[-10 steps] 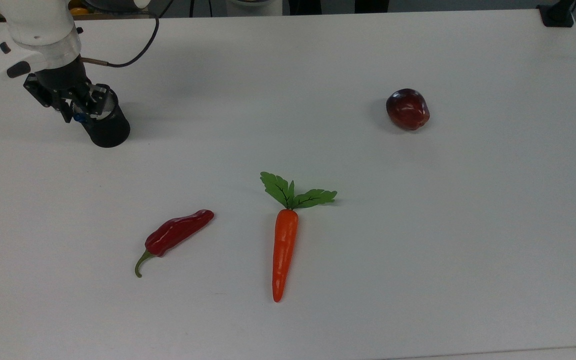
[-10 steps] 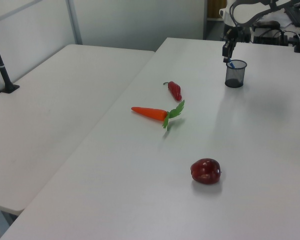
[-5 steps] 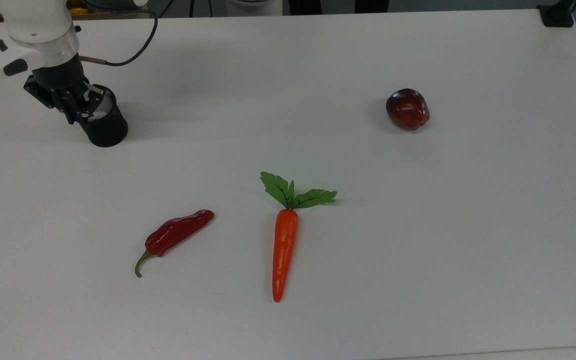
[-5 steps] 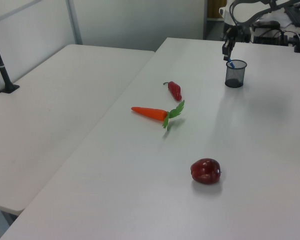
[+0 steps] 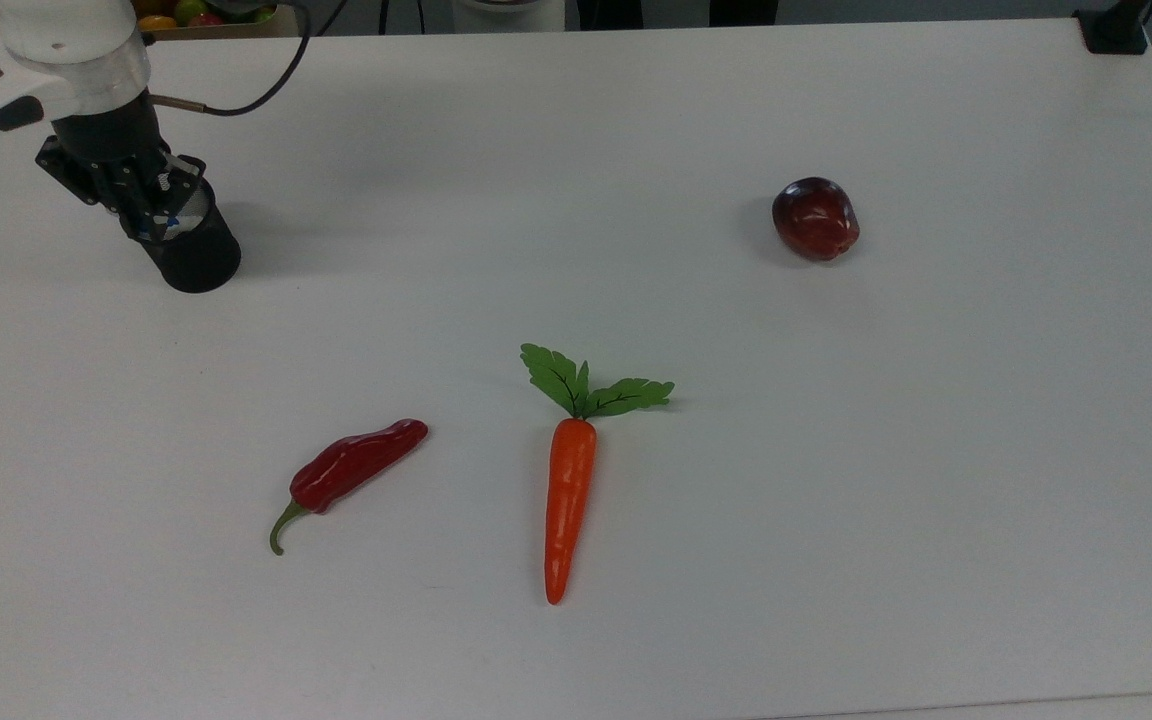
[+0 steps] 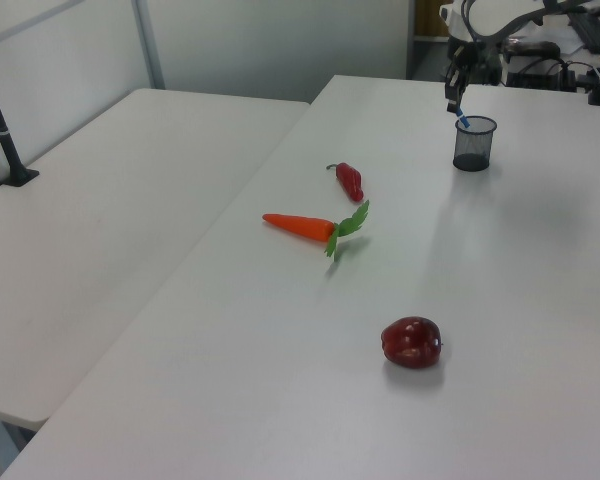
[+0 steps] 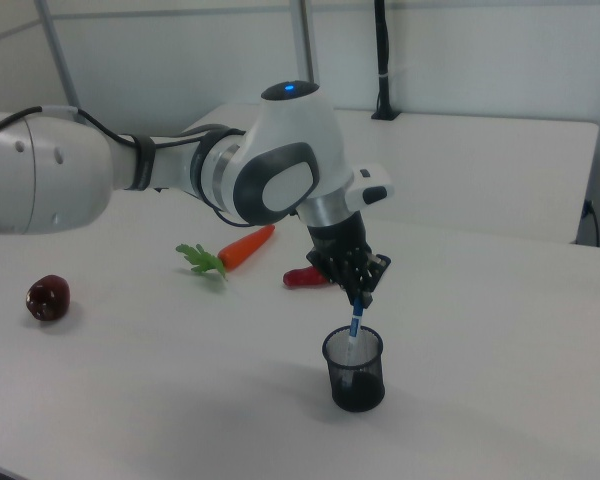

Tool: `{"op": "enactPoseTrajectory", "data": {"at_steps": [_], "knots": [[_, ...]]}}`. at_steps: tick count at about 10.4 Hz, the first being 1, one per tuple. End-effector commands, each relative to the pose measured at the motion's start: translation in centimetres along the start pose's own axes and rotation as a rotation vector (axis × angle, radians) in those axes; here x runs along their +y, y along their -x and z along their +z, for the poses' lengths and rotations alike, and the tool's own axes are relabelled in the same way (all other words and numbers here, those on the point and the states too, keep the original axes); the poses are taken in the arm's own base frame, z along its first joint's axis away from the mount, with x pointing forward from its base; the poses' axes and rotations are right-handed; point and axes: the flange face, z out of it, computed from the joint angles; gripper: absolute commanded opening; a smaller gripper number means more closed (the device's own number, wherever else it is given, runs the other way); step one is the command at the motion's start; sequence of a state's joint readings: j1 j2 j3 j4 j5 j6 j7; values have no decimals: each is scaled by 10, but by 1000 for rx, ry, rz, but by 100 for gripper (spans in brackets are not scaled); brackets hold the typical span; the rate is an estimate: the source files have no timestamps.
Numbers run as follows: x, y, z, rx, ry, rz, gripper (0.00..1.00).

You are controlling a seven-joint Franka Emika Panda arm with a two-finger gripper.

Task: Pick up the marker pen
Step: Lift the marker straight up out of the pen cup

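Marker pen: the marker pen (image 7: 355,328) stands nearly upright, long axis close to vertical with a slight lean, its blue top end up in the tool and its lower white part down inside a black mesh cup (image 7: 355,368).
Where it is: near the far left corner of the worktop (image 5: 636,150) in the top view; by the far edge in the left view, where the pen (image 6: 462,117) shows as a blue sliver above the cup (image 6: 473,144).
Count, pens: one.
Count, cups: one, upright on the worktop.
Count, vegetables and fruit: one carrot (image 5: 568,495) with green leaves, one red chilli pepper (image 5: 351,470), one dark red apple (image 5: 815,218).
Tool: the tool (image 7: 359,294) hangs directly over the cup's mouth, fingers drawn in close and pinching the pen's upper end; it points downward from the white arm (image 7: 270,170).
Tool from above: in the top view the tool (image 5: 151,215) overlaps the cup's rim (image 5: 191,250).
Surroundings: carrot and chilli lie side by side around the worktop's middle, well apart from the cup; the apple sits alone toward the top view's right edge.
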State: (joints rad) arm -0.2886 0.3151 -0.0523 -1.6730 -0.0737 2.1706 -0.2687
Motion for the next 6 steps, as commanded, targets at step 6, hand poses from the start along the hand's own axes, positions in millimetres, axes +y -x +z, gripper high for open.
{"op": "enactPoseTrajectory", "data": {"at_steps": [6], "knots": [[19,2,-127,134,38,52,3]]}}
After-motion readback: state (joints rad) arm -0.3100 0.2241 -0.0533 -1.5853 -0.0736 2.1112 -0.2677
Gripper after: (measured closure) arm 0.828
